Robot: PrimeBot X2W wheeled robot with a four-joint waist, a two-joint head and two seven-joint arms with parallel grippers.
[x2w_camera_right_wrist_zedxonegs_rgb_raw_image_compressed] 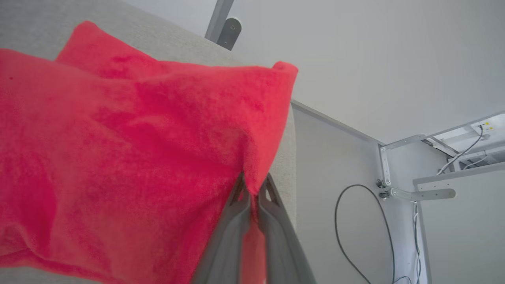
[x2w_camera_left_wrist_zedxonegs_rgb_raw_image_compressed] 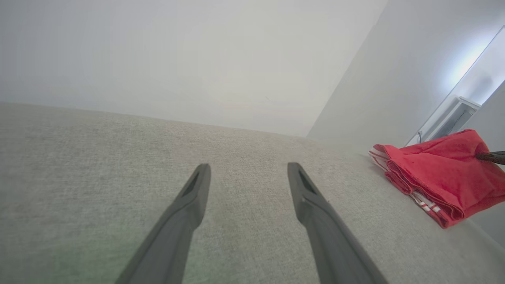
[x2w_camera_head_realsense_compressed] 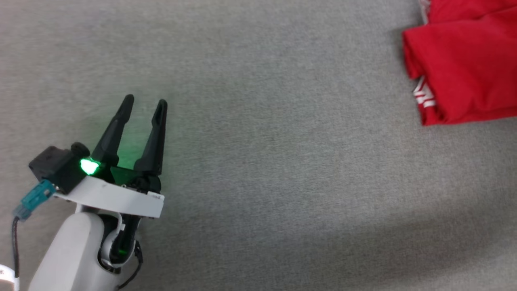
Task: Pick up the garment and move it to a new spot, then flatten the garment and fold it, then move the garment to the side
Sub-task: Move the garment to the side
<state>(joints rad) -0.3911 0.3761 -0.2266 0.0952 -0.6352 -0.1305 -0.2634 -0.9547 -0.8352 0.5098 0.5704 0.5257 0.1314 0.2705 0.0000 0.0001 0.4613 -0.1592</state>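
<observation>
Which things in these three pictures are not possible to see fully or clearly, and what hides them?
Head view: the top and right edges cut off the garment, so its full outline is unknown.
Right wrist view: red cloth buries the tips of the right pincer, hiding how much fabric they pinch.
Left wrist view: the right edge cuts the garment, and its folds hide the inner layers.

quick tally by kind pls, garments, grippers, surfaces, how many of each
garment: 1, red, folded
grippers: 2, left gripper open, right gripper shut on the garment
grey surface: 1
total: 4
</observation>
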